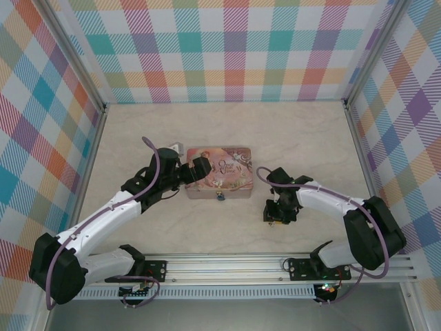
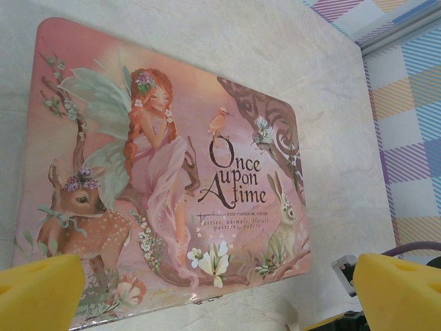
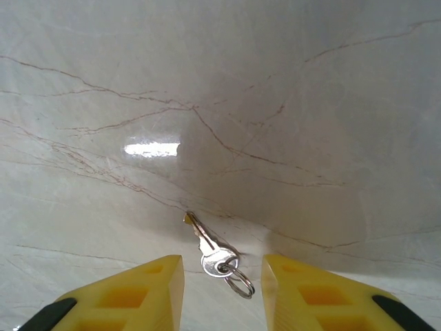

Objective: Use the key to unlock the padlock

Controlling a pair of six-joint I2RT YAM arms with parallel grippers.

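The key (image 3: 207,243), thin and silvery with a small ring (image 3: 240,283) through its head, lies flat on the marble tabletop. My right gripper (image 3: 222,289) points down over it, one yellow finger (image 3: 148,289) on each side of the key's head, with a gap to the metal on both sides. The padlock (image 1: 220,198) is a tiny blue speck at the middle of the pink tin's front edge. My left gripper (image 1: 198,170) hovers over the tin's left end with its yellow fingers (image 2: 41,293) wide open and nothing between them.
The pink illustrated tin (image 1: 219,181) lies flat mid-table, its lid (image 2: 172,172) facing up. Checked walls (image 1: 227,48) close in the back and both sides. Bare marble tabletop (image 1: 227,131) lies behind the tin and behind the right arm.
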